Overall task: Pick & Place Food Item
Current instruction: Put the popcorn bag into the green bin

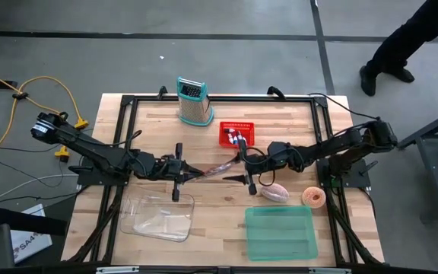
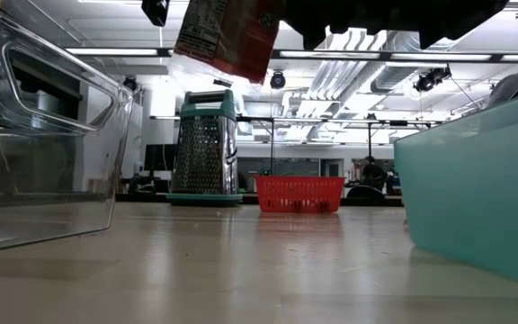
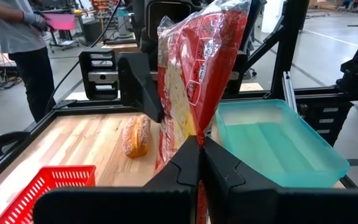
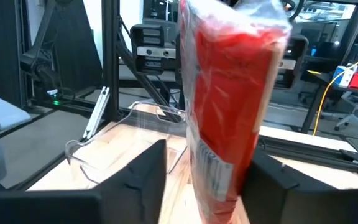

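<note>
Pale wooden planks make up the table (image 1: 219,209), framed by black rails, with grey floor all round. Left gripper (image 3: 199,163) is clenched on one end of a crinkly red plastic snack bag (image 3: 194,87), held above the table's middle; the right gripper (image 4: 204,180) faces it with its fingers (image 4: 143,177) standing either side of the bag's other end, apart from it. Beside the right gripper lie one seeded bread roll (image 1: 274,192) and one donut (image 1: 313,197). Nearer the front edge sit one clear plastic tub (image 1: 158,216) and one teal tray (image 1: 280,233). Beyond the grippers stand one metal grater (image 1: 193,101) and one red mesh basket (image 1: 236,134). A person (image 3: 20,50) stands off the table.
</note>
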Robot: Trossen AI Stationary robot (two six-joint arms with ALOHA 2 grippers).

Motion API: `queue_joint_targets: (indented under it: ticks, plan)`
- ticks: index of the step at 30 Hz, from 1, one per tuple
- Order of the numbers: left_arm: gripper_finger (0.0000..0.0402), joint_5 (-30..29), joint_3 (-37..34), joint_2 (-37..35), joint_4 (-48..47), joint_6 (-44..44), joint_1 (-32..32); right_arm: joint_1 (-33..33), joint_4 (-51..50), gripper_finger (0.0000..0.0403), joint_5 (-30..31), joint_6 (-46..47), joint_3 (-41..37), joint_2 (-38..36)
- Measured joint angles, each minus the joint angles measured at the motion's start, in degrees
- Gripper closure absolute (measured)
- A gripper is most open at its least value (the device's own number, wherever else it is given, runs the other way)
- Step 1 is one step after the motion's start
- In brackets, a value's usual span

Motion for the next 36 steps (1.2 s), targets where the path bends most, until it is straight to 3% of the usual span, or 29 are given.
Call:
queue_joint_targets:
  ticks: [16,29,36]
  plan:
    - [0.0401,0.0,0.0,0.0,0.0,-0.17,-0.02,0.0,-0.03,0.0374,-0.01,-0.09,-0.04,0.0]
    - [0.0399,-0.04,0.0,0.0,0.0,-0.15,-0.02,-0.02,-0.03,0.0382,0.44,-0.15,-0.07,0.0]
    - [0.035,-0.24,0.05,0.0,0.21,0.44,0.0,-0.02,-0.42,0.0391,1.6,-0.14,-0.12,0.01]
